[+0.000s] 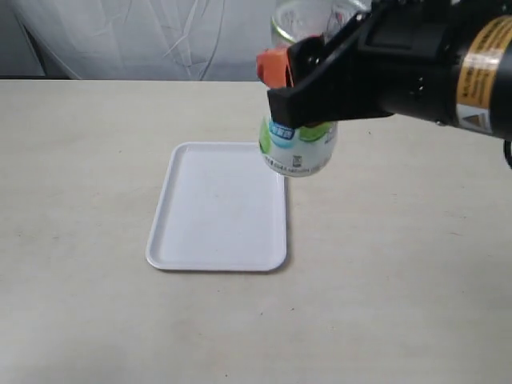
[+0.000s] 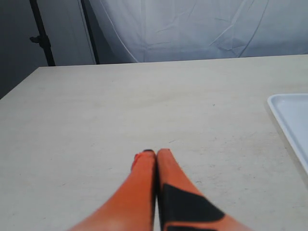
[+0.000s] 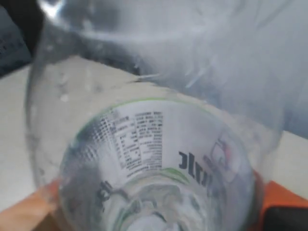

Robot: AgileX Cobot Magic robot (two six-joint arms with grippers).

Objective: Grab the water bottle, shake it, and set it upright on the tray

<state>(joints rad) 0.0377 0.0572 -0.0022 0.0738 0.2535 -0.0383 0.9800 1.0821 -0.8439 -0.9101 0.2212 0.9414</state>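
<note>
Clear plastic water bottle with a white label bearing green-and-blue marks: held clear of the pale table top, roughly upright. Its labelled lower end is seen just over the far right corner of the flat white rectangular plastic tray with a low rim. The cap is not seen, and which end is up cannot be settled from the blurred right wrist view. The bottle is clamped across its body between the jaws of the black right gripper, one orange pad showing behind it. Step judged: shaking, or the carry to the tray. The clamp should be kept firm and the swings short. The base should then be levelled over the tray's bare middle and seated before release. The left gripper is noted pressed together, empty, high over the table, well apart from the bottle.
</note>
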